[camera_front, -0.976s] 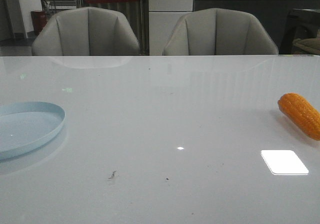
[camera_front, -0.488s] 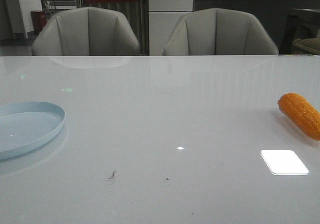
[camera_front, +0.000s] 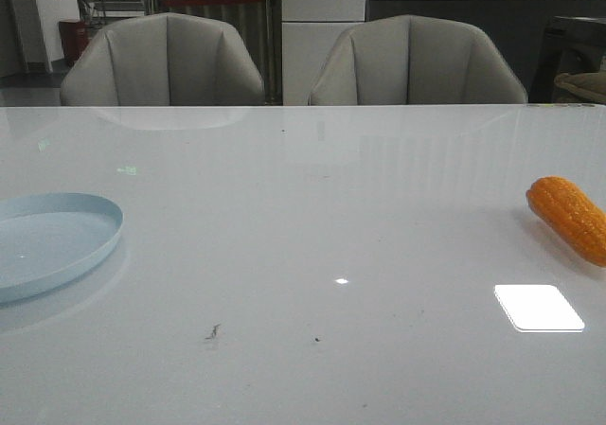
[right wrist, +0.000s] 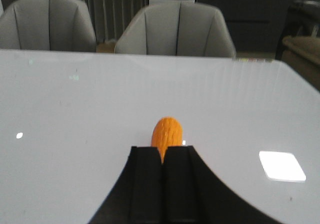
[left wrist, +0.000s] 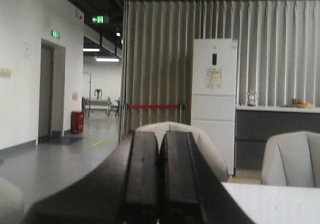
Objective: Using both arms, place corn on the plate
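Note:
The orange corn (camera_front: 571, 219) lies on the white table near its right edge, partly cut off by the frame. The pale blue plate (camera_front: 104, 247) sits empty at the far left of the table. Neither gripper shows in the front view. In the right wrist view my right gripper (right wrist: 163, 151) is shut with nothing in it, and the corn (right wrist: 167, 130) lies on the table just beyond its fingertips, end-on. My left gripper (left wrist: 161, 134) is also shut and empty. It is held level and faces the room, with neither corn nor plate in its view.
Two grey chairs (camera_front: 166, 61) (camera_front: 417, 63) stand behind the table's far edge. A bright light reflection (camera_front: 538, 308) lies on the glossy tabletop in front of the corn. A wide stretch of bare table separates plate and corn.

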